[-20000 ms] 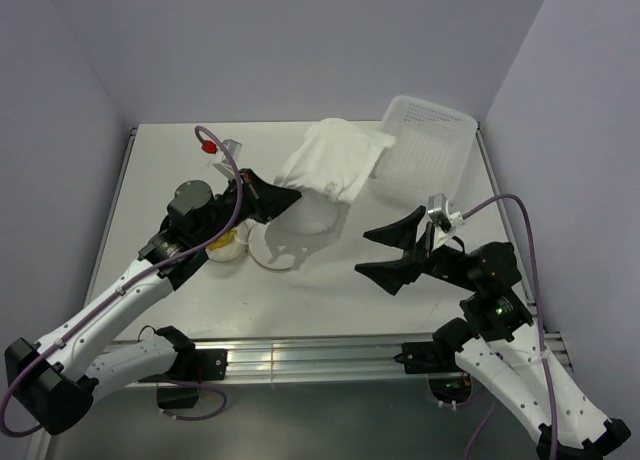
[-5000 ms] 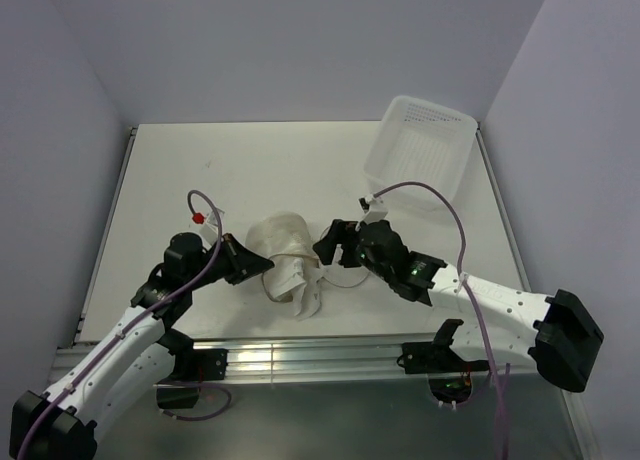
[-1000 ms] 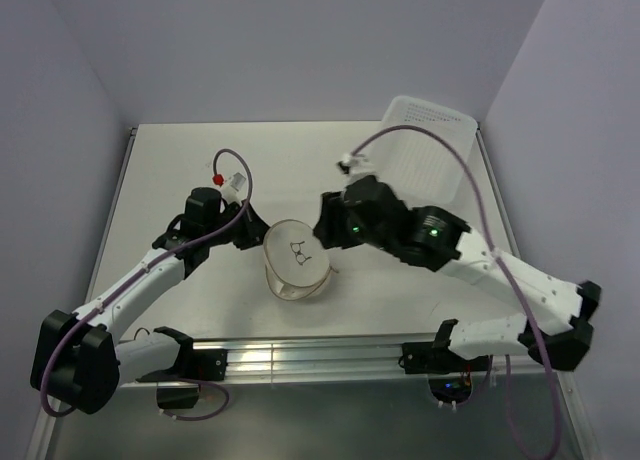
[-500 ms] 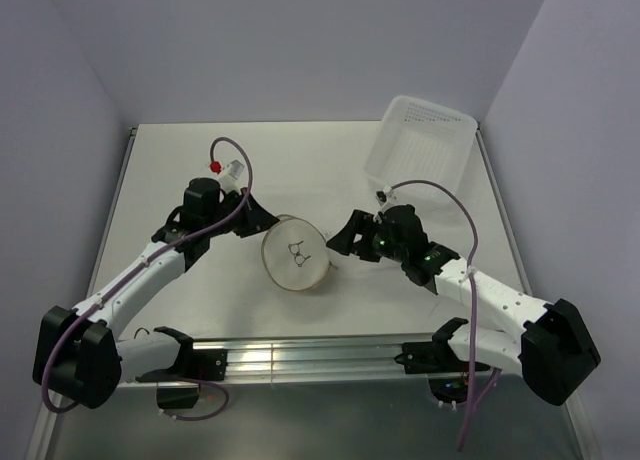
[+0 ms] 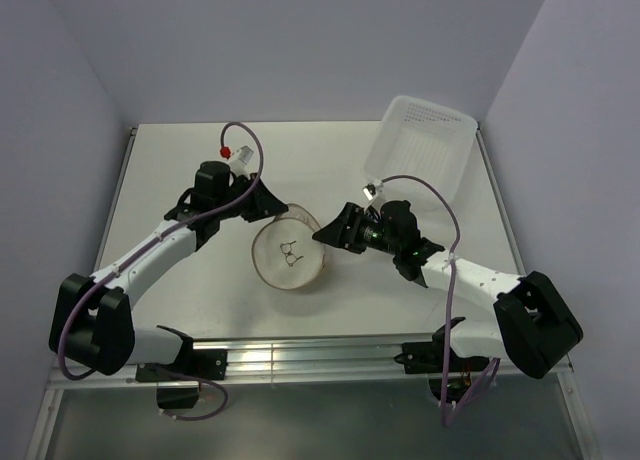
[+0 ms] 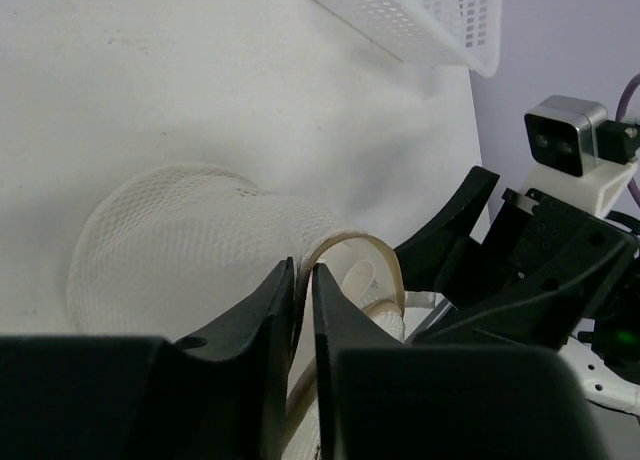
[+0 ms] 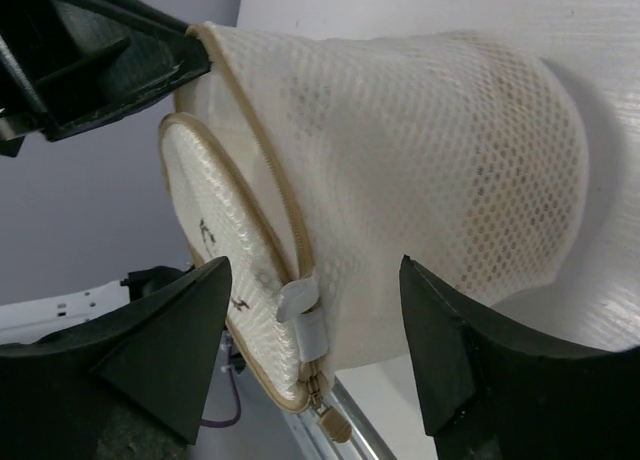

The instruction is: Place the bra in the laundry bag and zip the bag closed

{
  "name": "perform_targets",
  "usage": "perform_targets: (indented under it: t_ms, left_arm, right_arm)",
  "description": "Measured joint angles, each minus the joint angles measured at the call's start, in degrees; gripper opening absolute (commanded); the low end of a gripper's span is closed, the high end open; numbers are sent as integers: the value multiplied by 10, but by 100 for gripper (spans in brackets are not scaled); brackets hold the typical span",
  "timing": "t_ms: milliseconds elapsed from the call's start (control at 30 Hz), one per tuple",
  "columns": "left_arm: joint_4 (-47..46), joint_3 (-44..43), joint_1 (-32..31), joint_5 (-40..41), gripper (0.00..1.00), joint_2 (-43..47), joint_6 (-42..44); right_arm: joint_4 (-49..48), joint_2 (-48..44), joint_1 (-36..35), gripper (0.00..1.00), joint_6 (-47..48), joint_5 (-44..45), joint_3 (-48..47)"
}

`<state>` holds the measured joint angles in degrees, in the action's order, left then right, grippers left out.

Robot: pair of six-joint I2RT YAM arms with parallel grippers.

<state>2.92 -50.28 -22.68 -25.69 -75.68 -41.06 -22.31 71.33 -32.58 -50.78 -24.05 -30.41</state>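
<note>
While your left gripper [image 6: 303, 274] was pinched shut on the brownish rim hoop [image 6: 352, 244] at the far-left edge of the laundry bag [image 5: 288, 255], the bag lay on its side at the middle of the table [image 5: 160, 170]. Its round marked face was turned up and toward the near edge, and its body ran away toward the back wall. Your right gripper [image 5: 333, 237] sat just beside the bag's right wall, fingers spread wide and holding nothing.

The next move hinged on the zip pull [image 7: 327, 418]. In the right wrist view it hung at the low end of the seam circling the face, just ahead of those spread fingers and between them, so your right arm was plainly the nearer one. Whether the zip was fully shut could not be told. The bra showed nowhere outside the bag; faint darker patches behind the mesh were probably it.

Half a second earlier your right gripper had stood a little apart from the bag. It had since closed in beside the wall, and the bag had shifted slightly left and back. The white tray [image 5: 420, 145] sat well apart at the far right corner.
</note>
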Motion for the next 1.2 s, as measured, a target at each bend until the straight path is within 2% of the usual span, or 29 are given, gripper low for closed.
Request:
perform_targets:
  t_ms: [33,67,133,167,233,300,333,367,433,467,633,867,1000,1100,1200]
  left_arm:
    - [0,-5,0,0,23,-6,1]
    - [2,-13,0,-1,32,-15,1]
    - [7,-21,0,-1,43,-24,4]
    - [11,-24,0,-1,51,-26,5]
    - [20,-29,0,-1,59,-26,8]
    - [34,-41,0,1,70,-26,12]
    - [43,-48,0,2,76,-25,15]
    - [54,-56,0,8,82,-22,19]
    - [77,-68,0,23,86,-8,29]
    - [88,-69,0,37,86,6,32]
    - [146,-30,0,110,84,141,40]
    - [211,129,0,174,74,371,-3]
    - [235,195,0,164,70,423,-45]
    - [224,229,0,143,62,433,-71]
    - [183,266,0,110,48,436,-95]
  right_arm:
    - [-3,0,0,73,-2,-3,0]
    - [-7,-1,0,67,-2,-6,0]
    - [-8,-3,0,58,-2,-7,0]
    - [-8,-4,0,58,-2,-6,0]
    - [-8,-4,0,58,-3,-6,0]
    - [-9,-3,0,53,-4,-7,0]
    - [-10,-3,0,42,-6,-8,0]
    - [-12,-2,0,40,-8,-9,0]
    - [-17,-2,0,31,-12,-8,1]
    - [-19,-2,0,25,-14,-7,1]
    - [-24,-1,0,20,-21,-3,1]
    - [-40,3,0,20,-24,2,8]
    - [-42,3,0,20,-24,4,13]
    - [-44,3,0,20,-24,4,13]
    - [-48,3,0,20,-25,4,14]
